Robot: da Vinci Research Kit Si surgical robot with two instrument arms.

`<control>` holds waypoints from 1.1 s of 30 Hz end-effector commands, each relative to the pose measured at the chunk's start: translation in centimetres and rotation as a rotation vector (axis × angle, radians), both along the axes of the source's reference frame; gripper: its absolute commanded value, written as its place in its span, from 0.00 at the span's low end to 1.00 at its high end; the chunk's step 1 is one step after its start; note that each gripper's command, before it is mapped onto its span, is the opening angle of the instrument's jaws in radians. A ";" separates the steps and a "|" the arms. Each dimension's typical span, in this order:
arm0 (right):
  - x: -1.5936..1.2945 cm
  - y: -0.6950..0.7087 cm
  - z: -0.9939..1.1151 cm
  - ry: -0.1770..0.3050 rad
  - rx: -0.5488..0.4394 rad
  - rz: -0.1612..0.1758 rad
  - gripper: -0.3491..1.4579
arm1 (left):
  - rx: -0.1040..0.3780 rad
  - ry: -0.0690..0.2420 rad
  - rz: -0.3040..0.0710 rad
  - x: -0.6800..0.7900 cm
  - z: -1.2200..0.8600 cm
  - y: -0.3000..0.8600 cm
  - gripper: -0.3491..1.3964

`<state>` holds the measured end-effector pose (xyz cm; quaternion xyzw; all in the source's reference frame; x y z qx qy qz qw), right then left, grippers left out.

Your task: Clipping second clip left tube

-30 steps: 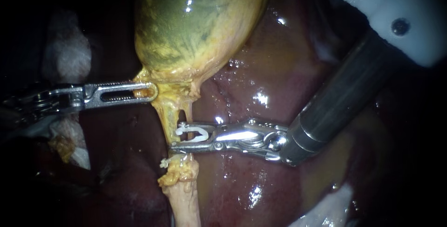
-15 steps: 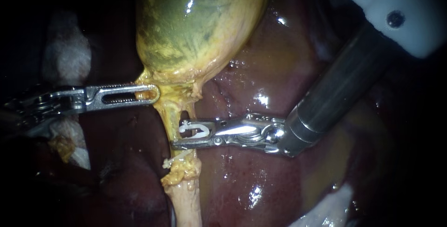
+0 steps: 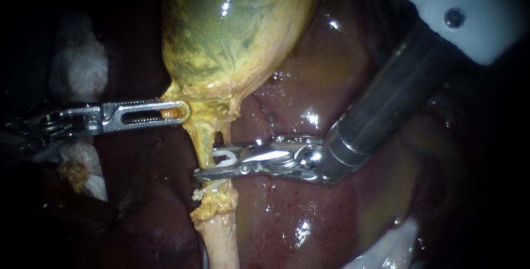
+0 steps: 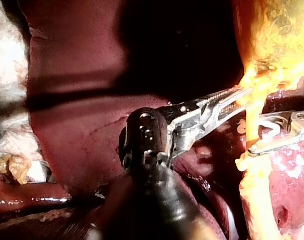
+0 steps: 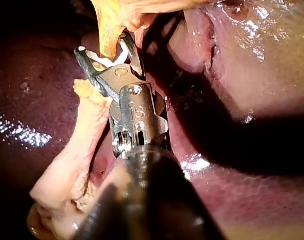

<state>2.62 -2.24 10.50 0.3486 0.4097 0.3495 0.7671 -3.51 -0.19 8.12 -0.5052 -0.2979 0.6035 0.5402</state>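
Right instrument (image 3: 205, 162) had slid further across the left tube (image 3: 201, 138), jaws still open and holding the white clip (image 3: 229, 158) open around it (nearly ready to fire); left instrument (image 3: 178, 112) stayed clamped on the gallbladder (image 3: 232, 31)

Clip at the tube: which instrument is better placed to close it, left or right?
Right. The right instrument holds the clip in its jaws astride the tube, just below the gallbladder. The left instrument grips the gallbladder's neck and should probably stay there for tension.
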 end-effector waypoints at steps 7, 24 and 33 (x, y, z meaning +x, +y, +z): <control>0.15 0.01 0.03 -0.062 -0.012 -0.054 0.51 | -0.001 0.001 -0.001 -0.02 0.00 -0.01 0.00; 0.15 -0.08 0.10 -0.127 -0.010 -0.124 0.49 | -0.002 0.002 -0.002 -0.04 0.02 -0.03 0.00; 0.18 -0.09 0.14 -0.126 -0.010 -0.124 0.49 | -0.003 0.002 -0.002 -0.05 0.02 -0.03 0.00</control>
